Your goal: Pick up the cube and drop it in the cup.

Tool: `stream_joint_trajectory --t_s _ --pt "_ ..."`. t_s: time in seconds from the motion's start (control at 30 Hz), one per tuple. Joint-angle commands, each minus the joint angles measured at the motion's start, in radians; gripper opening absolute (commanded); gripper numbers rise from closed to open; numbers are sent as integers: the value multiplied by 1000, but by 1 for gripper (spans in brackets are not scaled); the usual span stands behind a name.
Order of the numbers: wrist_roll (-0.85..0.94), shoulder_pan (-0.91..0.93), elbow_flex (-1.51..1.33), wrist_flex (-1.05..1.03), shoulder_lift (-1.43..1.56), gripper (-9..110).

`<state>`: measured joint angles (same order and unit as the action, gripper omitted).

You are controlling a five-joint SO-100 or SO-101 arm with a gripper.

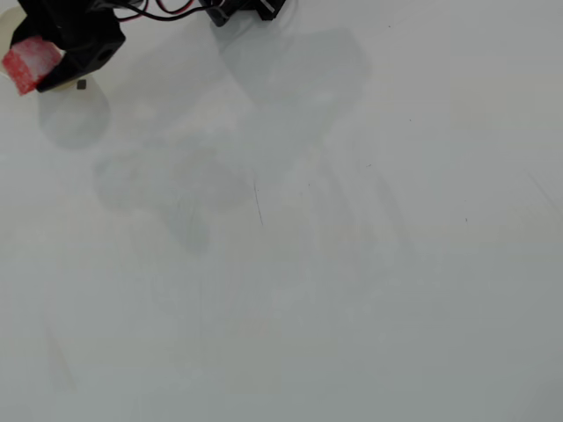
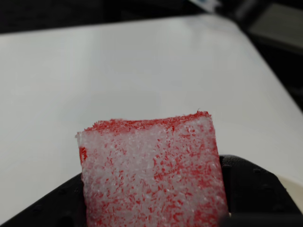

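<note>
In the overhead view the black gripper (image 1: 37, 69) sits in the top left corner, shut on the cube (image 1: 30, 65), a small red block with a whitish speckled face, held above the table. A cream sliver of the cup (image 1: 7, 33) shows at the left edge, just behind the cube; the arm hides the rest of it. In the wrist view the cube (image 2: 151, 170) fills the lower middle, pinched in the gripper (image 2: 156, 215). One black finger (image 2: 255, 189) curves round its base. A pale curved patch at the bottom right may be the cup's rim (image 2: 292, 190).
A tiny dark speck (image 1: 81, 84) lies on the white table (image 1: 317, 264) just right of the gripper. Red and black cables (image 1: 167, 10) and the arm's base (image 1: 246, 10) run along the top edge. In the wrist view the table's far edge meets a dark background.
</note>
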<state>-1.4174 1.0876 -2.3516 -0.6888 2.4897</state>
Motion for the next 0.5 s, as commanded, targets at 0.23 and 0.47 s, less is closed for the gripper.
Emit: stream_joint_trajectory --t_s 0.23,0.47 --pt "3 92 270 5 -138 17" --pt "8 130 318 -18 -227 17"
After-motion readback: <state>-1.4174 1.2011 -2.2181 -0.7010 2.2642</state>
